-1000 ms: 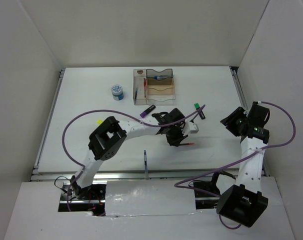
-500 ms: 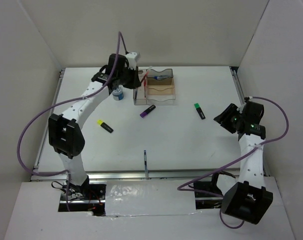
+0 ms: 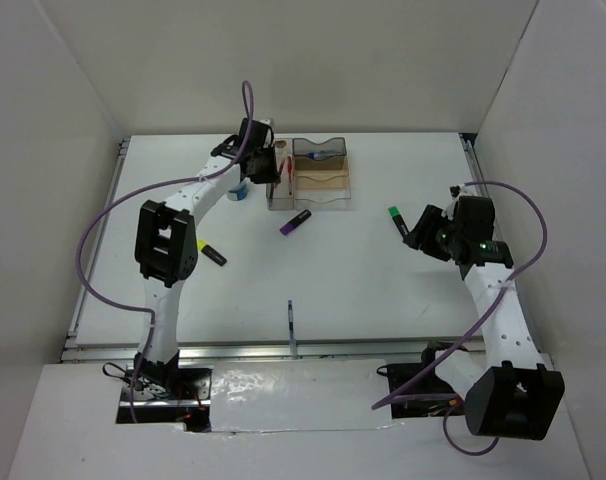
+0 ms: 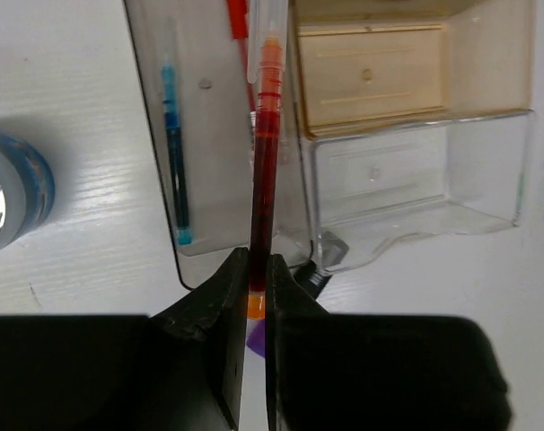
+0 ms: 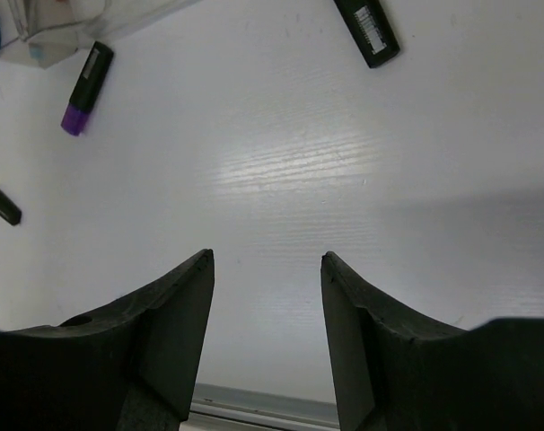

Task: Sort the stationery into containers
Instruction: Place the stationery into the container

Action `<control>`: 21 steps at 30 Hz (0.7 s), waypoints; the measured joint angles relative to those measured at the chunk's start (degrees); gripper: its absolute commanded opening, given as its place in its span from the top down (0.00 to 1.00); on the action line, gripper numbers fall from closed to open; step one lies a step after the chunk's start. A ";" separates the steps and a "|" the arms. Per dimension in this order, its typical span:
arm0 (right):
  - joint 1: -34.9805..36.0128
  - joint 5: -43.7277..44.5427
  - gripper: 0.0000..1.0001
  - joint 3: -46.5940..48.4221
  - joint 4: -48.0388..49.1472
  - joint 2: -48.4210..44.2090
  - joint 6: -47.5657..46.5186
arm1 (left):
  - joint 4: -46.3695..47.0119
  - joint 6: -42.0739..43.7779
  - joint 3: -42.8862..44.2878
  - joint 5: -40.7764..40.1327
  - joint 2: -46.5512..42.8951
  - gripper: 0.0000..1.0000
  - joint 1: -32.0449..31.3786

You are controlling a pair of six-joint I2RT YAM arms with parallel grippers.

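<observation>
Legible text: none. The round blue-and-white tub carries print on its lid, and the green highlighter has a pale label on its dark body. Both are too small for me to read.

Left pincer: clenched on a red pen, gripped near its orange end, with the barrel running straight out from between the fingers. The jaws are nearly together, only the pen's width apart. The pen's far end lies over the narrow left compartment of the smoky-brown organiser. I cannot tell whether it touches the compartment floor.

That same compartment holds a blue pen lying lengthwise, plus a second red pen at the frame's top edge. The tub stands on the tabletop just left of the organiser.

Right pincer: released, jaws well apart, nothing between them, touching nothing. It hangs over bare tabletop on the right side, near the green highlighter.

Loose on the tabletop:
- The purple highlighter lies just in front of the organiser.
- The yellow highlighter lies to the left, beside the left arm.
</observation>
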 measured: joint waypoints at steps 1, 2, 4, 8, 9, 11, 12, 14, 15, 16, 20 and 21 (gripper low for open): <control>0.98 0.11 0.41 -0.11 0.33 0.07 -0.83 | -0.35 -0.74 0.00 -0.68 0.61 1.00 0.15; 1.92 0.26 0.41 -0.33 0.83 0.04 -1.70 | -0.59 -1.46 0.00 -1.16 1.03 1.00 0.35; 3.89 0.22 0.41 -0.68 1.57 0.04 -3.37 | -0.96 -2.51 0.24 -1.88 1.49 0.99 0.79; 7.89 -0.48 0.40 -0.83 2.64 0.09 -7.72 | -0.74 -3.28 1.53 -2.03 2.71 0.71 1.55; 8.70 -1.01 0.40 -0.83 2.91 0.11 -8.85 | -0.68 -3.34 1.62 -1.90 2.91 0.66 1.79; 10.16 -1.92 0.39 -0.83 3.15 0.15 -10.78 | -0.70 -3.85 1.62 -1.68 3.26 0.53 2.12; 10.88 -2.23 0.39 -0.85 3.34 0.15 -11.91 | -0.68 -4.22 1.62 -1.53 3.41 0.50 2.21; 12.90 -2.75 0.39 -0.85 3.82 0.24 -14.43 | -0.70 -4.24 1.62 -1.18 3.61 0.39 2.25; 13.97 -2.97 0.38 -0.85 4.02 0.35 -15.67 | -0.68 -4.33 1.62 -0.94 3.61 0.37 2.25; 15.23 -3.13 0.38 -0.83 4.15 0.59 -17.09 | -0.66 -4.39 1.62 -0.72 3.61 0.36 2.25; 19.02 -3.96 0.37 -0.76 4.13 2.14 -23.06 | 0.17 -4.42 1.60 1.01 3.61 0.36 2.27; 19.89 -4.20 0.37 -0.57 3.91 2.60 -25.16 | 0.68 -4.35 1.40 1.84 3.50 0.36 2.49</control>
